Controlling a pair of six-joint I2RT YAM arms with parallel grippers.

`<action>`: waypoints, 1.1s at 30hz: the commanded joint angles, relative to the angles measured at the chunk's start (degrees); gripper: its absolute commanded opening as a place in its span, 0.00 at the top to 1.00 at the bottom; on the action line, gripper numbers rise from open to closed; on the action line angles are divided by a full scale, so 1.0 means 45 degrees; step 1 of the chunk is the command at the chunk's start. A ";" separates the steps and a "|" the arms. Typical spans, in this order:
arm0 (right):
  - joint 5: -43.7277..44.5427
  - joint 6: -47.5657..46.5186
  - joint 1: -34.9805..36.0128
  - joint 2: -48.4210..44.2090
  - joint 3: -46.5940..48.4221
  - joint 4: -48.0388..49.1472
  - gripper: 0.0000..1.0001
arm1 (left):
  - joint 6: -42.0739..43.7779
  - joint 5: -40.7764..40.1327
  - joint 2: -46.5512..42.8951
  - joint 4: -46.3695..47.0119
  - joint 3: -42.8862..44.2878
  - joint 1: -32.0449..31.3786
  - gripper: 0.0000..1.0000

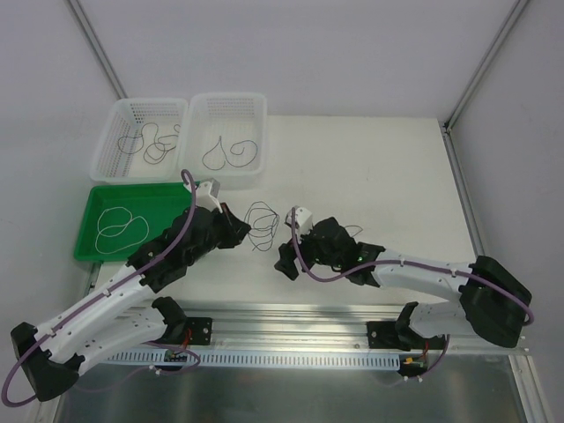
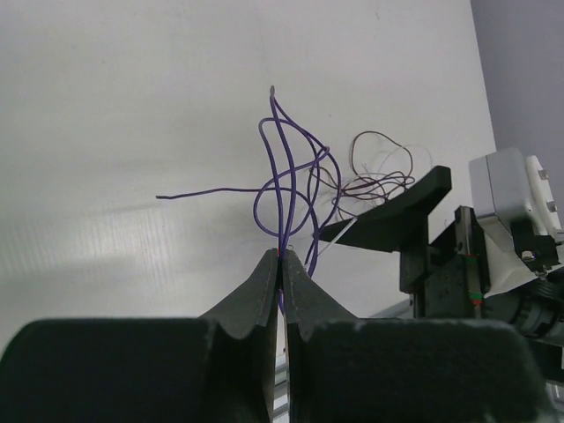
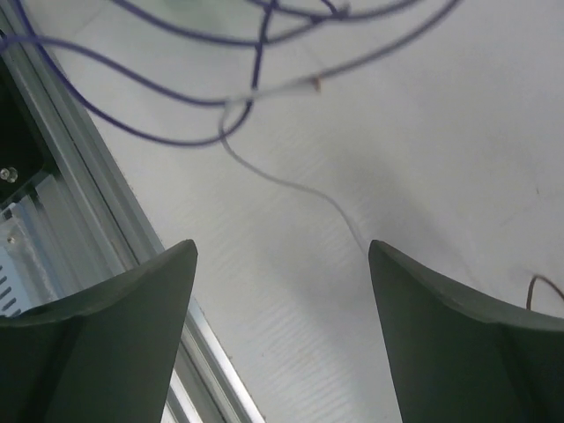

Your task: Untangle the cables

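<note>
Meanwhile, one grip, one empty claw

Left gripper (image 2: pixel 280 257) is clenched on the purple cable (image 2: pixel 284 167), which hangs in loops in the air, apart from the brown cable (image 2: pixel 381 166) on the table (image 1: pixel 370 167). Right gripper (image 3: pixel 282 256) stands released, jaws wide over a white cable (image 3: pixel 291 187).

White table (image 1: pixel 379 167), grey walls (image 1: pixel 308 53), 2 alu posts (image 1: pixel 97 44), even light.

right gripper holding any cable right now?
No. In the right wrist view the right gripper has its jaws wide apart with nothing clamped, and the white cable lies slack on the table.
</note>
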 commanded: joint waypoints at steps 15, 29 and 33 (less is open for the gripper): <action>-0.1435 -0.1075 0.0534 0.2993 0.2177 0.3123 0.75 | -0.0165 0.0131 -0.0551 0.0017 0.0656 -0.0119 1.00; 0.3172 0.0507 -0.2218 -0.1944 -0.0969 -0.2362 0.99 | 0.1593 -0.2388 -0.1293 -0.1095 0.0655 -0.0100 1.00; 0.4267 0.1385 -0.2883 -0.2944 -0.0735 -0.4722 0.99 | 0.1847 -0.3035 -0.1586 -0.1467 0.0812 -0.0099 1.00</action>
